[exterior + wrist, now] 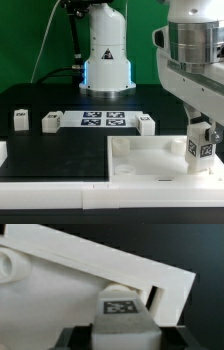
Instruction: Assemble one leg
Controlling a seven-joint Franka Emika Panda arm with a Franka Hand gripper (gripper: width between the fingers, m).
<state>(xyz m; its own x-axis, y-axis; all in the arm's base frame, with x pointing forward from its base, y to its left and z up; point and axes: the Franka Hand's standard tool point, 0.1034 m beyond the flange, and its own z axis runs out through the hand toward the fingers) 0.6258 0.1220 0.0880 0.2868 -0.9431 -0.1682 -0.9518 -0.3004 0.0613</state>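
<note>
My gripper (pixel 201 140) is shut on a white leg (pixel 201 147) with a black-and-white tag on its side. It holds the leg upright over the right part of the large white tabletop (pixel 150 160), near its corner. In the wrist view the leg (pixel 122 314) fills the space between the dark fingers (pixel 78 337), its far end pointing at a round corner socket (pixel 117 290) just inside the tabletop's raised rim (pixel 120 258). Whether the leg touches the socket I cannot tell.
Three more white legs (pixel 20 119), (pixel 51 122), (pixel 145 125) stand on the black table at the back. The marker board (pixel 103 120) lies between them. A white obstacle piece (pixel 3 152) sits at the exterior view's left edge. The robot base (pixel 106 50) stands behind.
</note>
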